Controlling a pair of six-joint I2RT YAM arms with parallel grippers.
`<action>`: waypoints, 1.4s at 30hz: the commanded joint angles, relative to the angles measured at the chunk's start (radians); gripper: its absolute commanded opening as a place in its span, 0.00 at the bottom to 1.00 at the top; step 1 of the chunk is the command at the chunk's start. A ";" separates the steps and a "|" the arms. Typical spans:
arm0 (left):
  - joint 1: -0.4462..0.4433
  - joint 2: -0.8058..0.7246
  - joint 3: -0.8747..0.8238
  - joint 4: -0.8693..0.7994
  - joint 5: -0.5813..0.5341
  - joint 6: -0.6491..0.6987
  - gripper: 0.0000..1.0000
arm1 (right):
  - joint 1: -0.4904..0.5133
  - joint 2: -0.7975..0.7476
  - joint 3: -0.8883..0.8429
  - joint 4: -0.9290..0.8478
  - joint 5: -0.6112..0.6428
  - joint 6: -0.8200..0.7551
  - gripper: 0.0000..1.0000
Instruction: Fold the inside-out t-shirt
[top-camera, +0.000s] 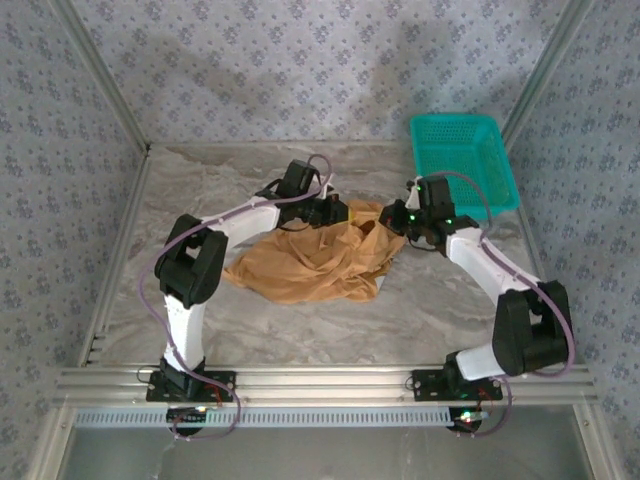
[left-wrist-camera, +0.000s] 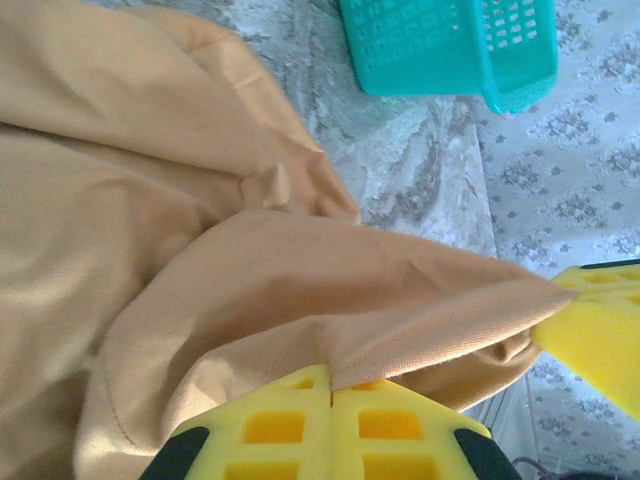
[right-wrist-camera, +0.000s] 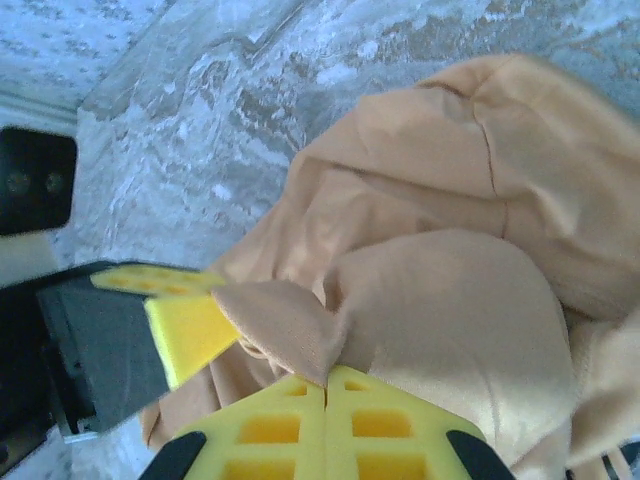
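On t-shirt (top-camera: 300, 265): L tool (left-wrist-camera: 332, 380), R tool (right-wrist-camera: 327, 380)

top external: high at the near edge; looks down and forward over the whole surface (top-camera: 300, 330) | left wrist: close over the left tool (left-wrist-camera: 331, 385); faces the basket (left-wrist-camera: 450, 50) | right wrist: close over the right tool (right-wrist-camera: 326, 385); faces the left tool | shared by all: t-shirt (top-camera: 310, 265)

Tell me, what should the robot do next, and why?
The left pincer and right pincer are each shut on the t-shirt, close together, and the rest lies bunched on the table. So probably lift both slightly and draw them apart to spread it.
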 joint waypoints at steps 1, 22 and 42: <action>-0.033 -0.042 0.020 0.017 -0.024 0.000 0.00 | -0.056 -0.016 -0.107 -0.008 -0.080 -0.074 0.00; -0.119 0.037 0.037 0.116 -0.038 -0.084 0.00 | 0.088 -0.251 -0.145 -0.273 0.357 0.067 0.14; -0.110 0.028 0.028 0.082 -0.039 -0.067 0.00 | 0.211 0.039 -0.021 -0.100 0.444 0.070 0.47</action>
